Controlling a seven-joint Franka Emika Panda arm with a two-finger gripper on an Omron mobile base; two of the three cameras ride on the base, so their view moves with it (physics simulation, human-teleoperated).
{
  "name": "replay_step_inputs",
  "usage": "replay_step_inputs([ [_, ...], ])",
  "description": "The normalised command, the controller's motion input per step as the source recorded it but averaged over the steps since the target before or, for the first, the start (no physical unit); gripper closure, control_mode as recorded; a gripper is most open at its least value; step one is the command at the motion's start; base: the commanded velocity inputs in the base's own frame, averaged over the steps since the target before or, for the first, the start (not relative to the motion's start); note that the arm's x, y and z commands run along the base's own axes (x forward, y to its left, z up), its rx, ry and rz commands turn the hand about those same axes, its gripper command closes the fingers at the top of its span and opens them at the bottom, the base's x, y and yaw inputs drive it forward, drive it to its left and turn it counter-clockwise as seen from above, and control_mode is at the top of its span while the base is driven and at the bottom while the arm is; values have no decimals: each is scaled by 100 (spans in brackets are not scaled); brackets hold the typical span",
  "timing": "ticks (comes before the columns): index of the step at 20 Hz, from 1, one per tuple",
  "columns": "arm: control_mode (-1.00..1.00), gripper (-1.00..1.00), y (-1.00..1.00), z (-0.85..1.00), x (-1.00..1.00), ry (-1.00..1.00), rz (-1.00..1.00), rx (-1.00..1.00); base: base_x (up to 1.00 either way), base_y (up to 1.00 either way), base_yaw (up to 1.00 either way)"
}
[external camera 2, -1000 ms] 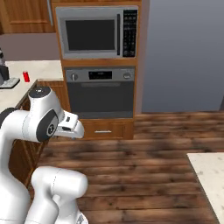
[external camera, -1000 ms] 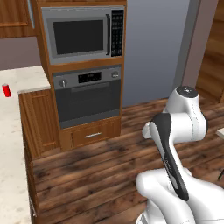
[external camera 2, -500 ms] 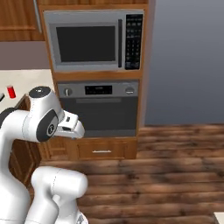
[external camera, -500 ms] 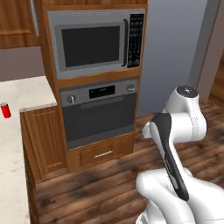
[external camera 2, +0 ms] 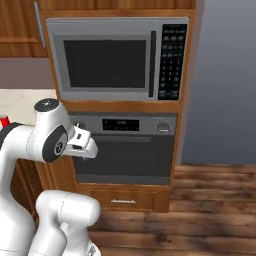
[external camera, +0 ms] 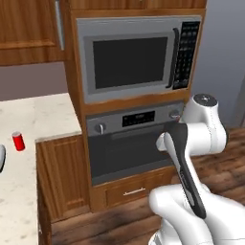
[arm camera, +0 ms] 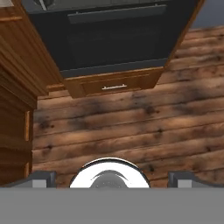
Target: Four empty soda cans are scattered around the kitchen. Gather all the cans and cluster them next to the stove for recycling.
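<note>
A round part of my own base shows between my two fingertips (arm camera: pixel 43 178) in the hand view, against the wooden floor. My gripper (arm camera: pixel 111 180) is open and empty. The hand (external camera 2: pixel 82 143) is tucked close to the arm, in front of the oven. A red soda can (external camera: pixel 18 141) stands upright on the pale counter (external camera: pixel 43 115) at the left, and its edge peeks out behind my arm (external camera 2: pixel 4 121). The stove is out of view.
A built-in oven (external camera: pixel 129 143) with a drawer (external camera: pixel 134 191) below and a microwave (external camera: pixel 136 60) above fills the wooden column straight ahead. A grey fridge side (external camera 2: pixel 225 85) stands to the right. Wood floor (external camera 2: pixel 200 210) lies open at lower right.
The whole picture has shifted: the base has driven closer to the oven column and the counter. The arm keeps its folded pose with nothing in the gripper.
</note>
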Motion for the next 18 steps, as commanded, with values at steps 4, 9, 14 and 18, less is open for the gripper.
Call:
replay_step_inputs([
  [4, 100, -100, 0, 0, 0, 0, 0, 0, 34, 0, 59],
  [9, 100, -100, 0, 0, 0, 0, 0, 0, 31, 0, 61],
  [14, 100, -100, 0, 0, 0, 0, 0, 0, 46, 0, 59],
  [18, 100, -100, 0, 0, 0, 0, 0, 0, 54, 0, 56],
])
